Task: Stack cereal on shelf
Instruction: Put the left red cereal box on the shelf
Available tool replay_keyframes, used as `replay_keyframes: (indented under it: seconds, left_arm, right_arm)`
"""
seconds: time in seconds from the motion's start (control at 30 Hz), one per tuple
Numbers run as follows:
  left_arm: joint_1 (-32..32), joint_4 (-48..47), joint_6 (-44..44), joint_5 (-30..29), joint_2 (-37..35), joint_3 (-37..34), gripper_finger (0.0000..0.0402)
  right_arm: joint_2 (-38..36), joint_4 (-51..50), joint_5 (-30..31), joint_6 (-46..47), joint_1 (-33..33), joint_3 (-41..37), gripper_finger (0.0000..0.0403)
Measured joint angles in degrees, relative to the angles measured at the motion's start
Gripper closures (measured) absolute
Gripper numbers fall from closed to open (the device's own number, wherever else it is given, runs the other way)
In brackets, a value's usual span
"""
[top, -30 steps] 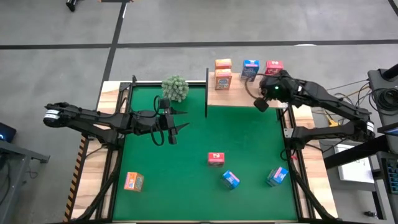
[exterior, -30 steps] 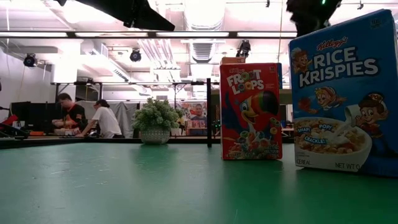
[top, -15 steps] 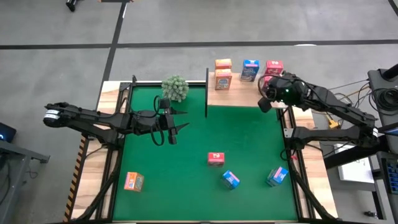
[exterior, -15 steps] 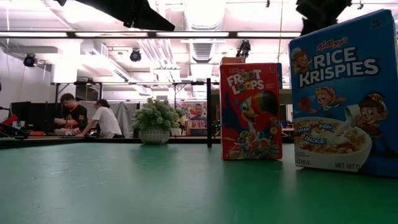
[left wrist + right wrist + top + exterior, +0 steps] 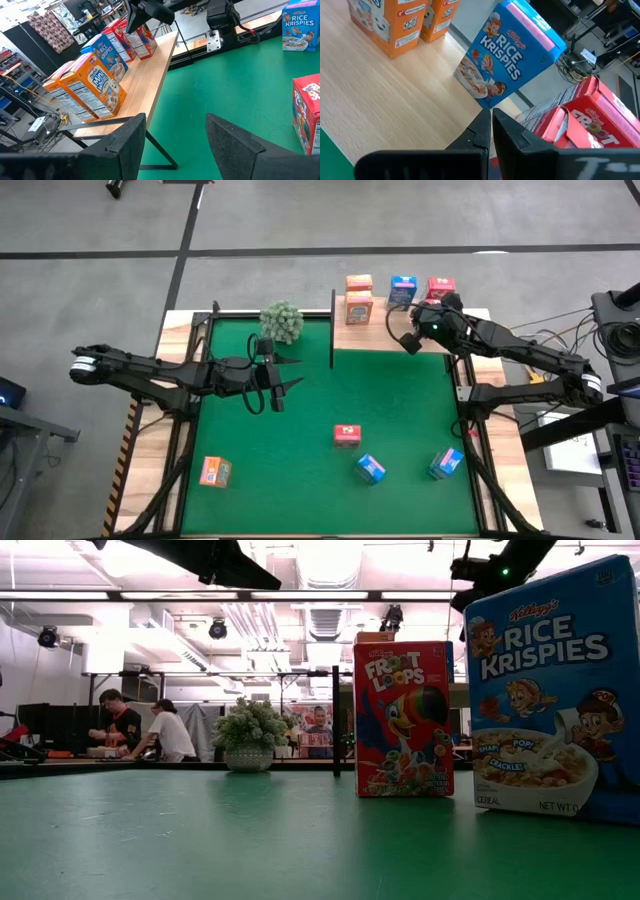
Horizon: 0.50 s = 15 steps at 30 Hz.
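From where I stand, the right tool (image 5: 408,342) has slid a little to the left along the near edge of the light wooden shelf board (image 5: 380,335) compared with a moment ago. Its fingers are pressed together with nothing between them. The boxes on the shelf, at the far right of the counter, have not moved. They are two orange cardboard cereal boxes (image 5: 358,308), one behind the other, a blue Rice Krispies box (image 5: 402,290) to their right, and a red Froot Loops box (image 5: 440,285) beyond that. The right wrist view shows another red box (image 5: 580,117) close by the tool's tip. To me the empty, closed tool looks finished at the shelf, so the next fetch looks due. Four boxes wait on the large green mat (image 5: 330,400): a lone orange box (image 5: 215,471) at the near left, a small red box (image 5: 347,435) near the middle, and two blue boxes (image 5: 371,469) to its right. The left tool (image 5: 290,372) hangs over the mat's far left beside the round green fuzzy plant (image 5: 282,321). Its fingers are spread apart and hold nothing.
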Motion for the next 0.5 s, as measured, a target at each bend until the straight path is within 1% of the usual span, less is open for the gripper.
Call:
replay_keyframes:
  seconds: [0.23, 0.5]
  left_arm:
    - [0.0, 0.0, 0.0, 0.0, 0.0, 0.0, 0.0212]
    - [0.0, -0.1, 0.0, 0.0, 0.0, 0.0, 0.0212]
  right_arm:
    - [0.0, -4.2, 2.1, 0.6, -0.1, 0.5, 0.0394]
    - [-0.3, -5.3, 1.7, 0.8, -0.1, 0.5, 0.0394]
